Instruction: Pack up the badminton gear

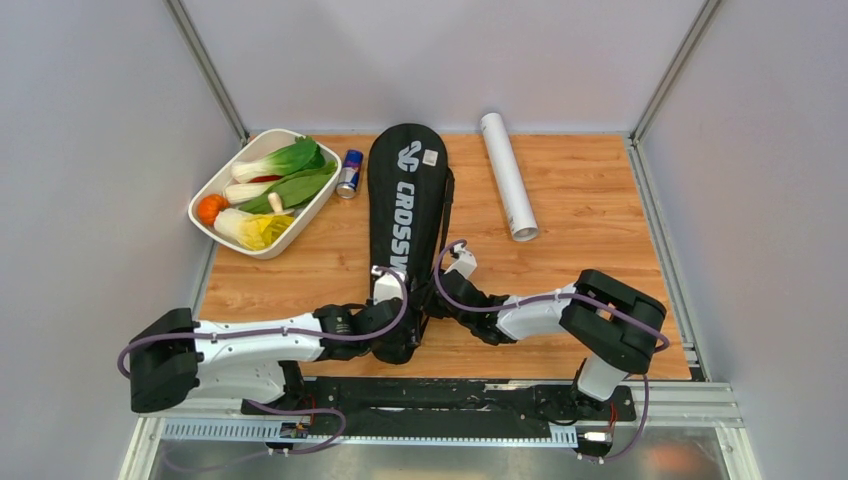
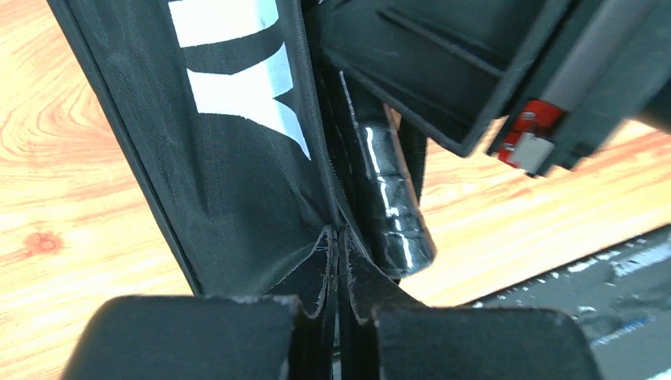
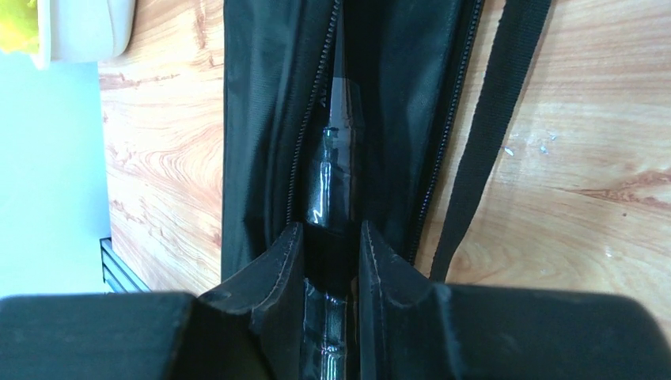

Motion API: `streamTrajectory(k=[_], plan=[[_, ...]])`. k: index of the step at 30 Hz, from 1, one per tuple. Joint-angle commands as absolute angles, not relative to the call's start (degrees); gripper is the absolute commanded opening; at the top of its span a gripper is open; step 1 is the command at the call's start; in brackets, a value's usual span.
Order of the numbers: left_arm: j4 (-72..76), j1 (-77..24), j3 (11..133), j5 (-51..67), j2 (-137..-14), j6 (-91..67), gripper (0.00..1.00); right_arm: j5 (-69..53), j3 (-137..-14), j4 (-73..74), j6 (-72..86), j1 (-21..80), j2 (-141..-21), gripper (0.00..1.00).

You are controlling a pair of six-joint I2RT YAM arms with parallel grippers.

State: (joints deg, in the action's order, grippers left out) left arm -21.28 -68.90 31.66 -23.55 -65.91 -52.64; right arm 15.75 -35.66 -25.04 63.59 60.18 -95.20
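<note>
The black CROSSWAY racket bag (image 1: 405,200) lies lengthwise down the middle of the table, its side zip open (image 3: 312,119). A glossy black racket handle (image 3: 332,182) sticks out of the bag's near end (image 2: 392,206); the rest of the racket is hidden inside. My right gripper (image 3: 331,229) is shut on that handle (image 1: 436,303). My left gripper (image 2: 340,236) is shut at the bag's near edge, pinching the fabric seam just left of the handle (image 1: 402,338). A white tube (image 1: 508,175) lies at the back right, away from both grippers.
A white tray (image 1: 215,190) of vegetables sits at the back left, with a blue-silver can (image 1: 349,173) beside it. The bag's black strap (image 3: 483,158) trails on the wood to the right of the bag. The right arm's body is just to the right of the left gripper (image 2: 475,71).
</note>
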Motion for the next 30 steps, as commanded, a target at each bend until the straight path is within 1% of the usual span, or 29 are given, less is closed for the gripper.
streamTrajectory(k=[1, 5, 7, 11, 13, 17, 18, 19, 23, 26, 27, 29, 30], plan=[[-20.6, -69.3, 30.4, -20.9, -57.5, -53.5, 0.00, 16.2, -37.8, -30.4, 66.7, 59.9, -95.7, 0.23], [-13.5, -69.3, 24.0, -17.0, -48.5, -55.6, 0.00, 16.8, -38.7, -30.0, 67.0, 59.7, -96.3, 0.24], [-11.3, -69.3, 21.8, -16.1, -46.4, -56.9, 0.00, 16.7, -38.8, -30.5, 67.9, 59.6, -97.0, 0.24], [-11.6, -69.3, 20.8, -16.8, -47.2, -57.9, 0.00, 15.8, -40.7, -29.8, 67.2, 59.6, -98.3, 0.27], [-11.6, -69.3, 20.6, -17.0, -47.5, -57.8, 0.00, 14.6, -41.8, -28.4, 66.4, 59.6, -98.9, 0.32], [-9.2, -69.3, 19.9, -16.8, -47.0, -57.7, 0.00, 9.4, -43.0, -28.3, 65.1, 59.6, -100.2, 0.47], [-8.8, -69.3, 19.9, -16.6, -46.9, -57.3, 0.00, 7.9, -43.1, -28.1, 64.8, 59.6, -100.3, 0.48], [-8.7, -69.3, 19.8, -16.4, -46.9, -57.3, 0.00, 7.3, -42.8, -27.7, 64.5, 59.6, -100.1, 0.47], [-9.1, -69.3, 19.3, -17.1, -46.6, -57.8, 0.00, 5.8, -39.1, -29.8, 63.5, 59.5, -97.8, 0.40], [-7.8, -69.3, 18.7, -17.5, -46.3, -57.8, 0.00, 4.2, -37.6, -30.2, 63.7, 59.5, -96.8, 0.36], [-7.3, -69.3, 18.7, -17.6, -46.3, -57.7, 0.00, 3.8, -37.0, -30.8, 64.1, 59.5, -96.6, 0.33], [-6.2, -69.3, 18.5, -17.7, -46.4, -57.4, 0.00, 3.2, -35.7, -33.0, 65.2, 59.5, -96.6, 0.23], [-5.9, -69.3, 18.4, -17.7, -46.6, -57.4, 0.00, 2.9, -35.8, -33.8, 65.2, 59.5, -97.0, 0.20]])
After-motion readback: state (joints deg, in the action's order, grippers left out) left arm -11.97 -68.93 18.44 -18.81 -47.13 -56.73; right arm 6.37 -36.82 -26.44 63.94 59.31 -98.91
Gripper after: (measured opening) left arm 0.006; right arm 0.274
